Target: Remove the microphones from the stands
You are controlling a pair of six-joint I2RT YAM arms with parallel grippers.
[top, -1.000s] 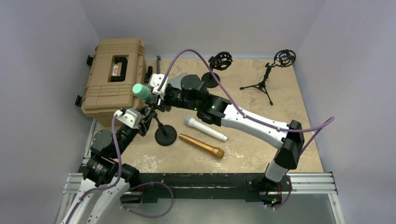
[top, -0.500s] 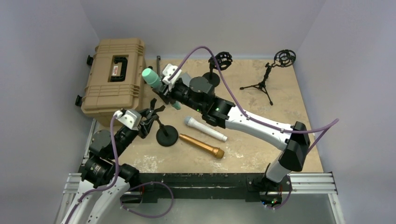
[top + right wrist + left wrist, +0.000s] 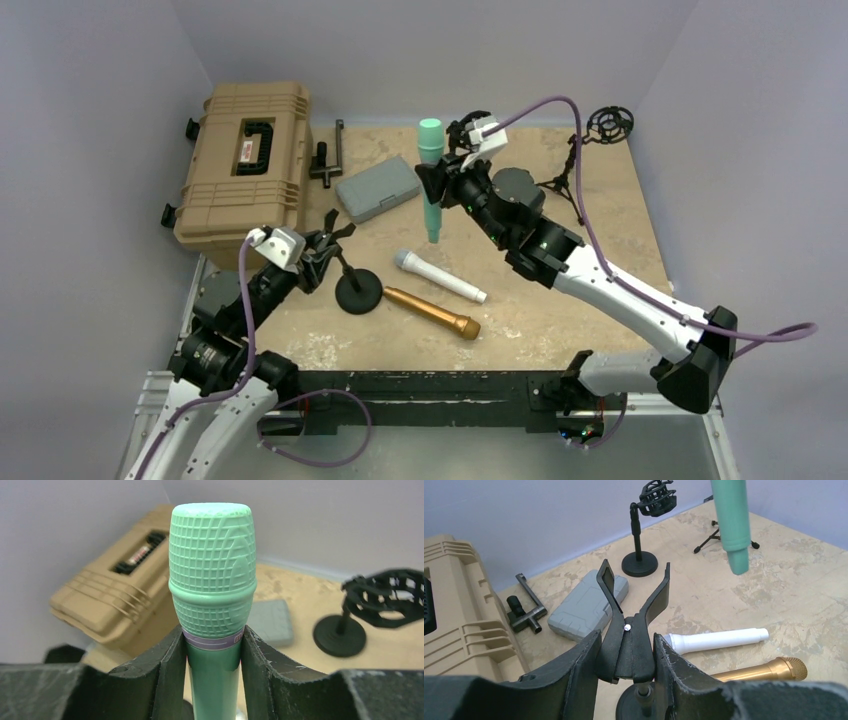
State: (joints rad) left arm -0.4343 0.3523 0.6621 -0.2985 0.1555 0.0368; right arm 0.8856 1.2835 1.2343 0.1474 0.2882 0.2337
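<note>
The right claw was clamped on the green mic just under its head. In the wrist view both fingers pressed its neck at the purple band. The mic hung upright in the air, head up and tail down, clear of the table and well apart from the stand, which stood toward 8 o'clock from it in the top view.

The left claw was closed on the stand's clip — a finger on each side of its hinge, the two prongs splayed open and empty above.

At 9 o'clock from the mic lay a grey case. At 6 o'clock lay a white mic, with a gold mic just beyond it, both flat on the table at 3 o'clock from the stand's round base. A tan case sat at the table's left edge. A tripod stand stood at 3 o'clock from the right claw — far side of the arm.
</note>
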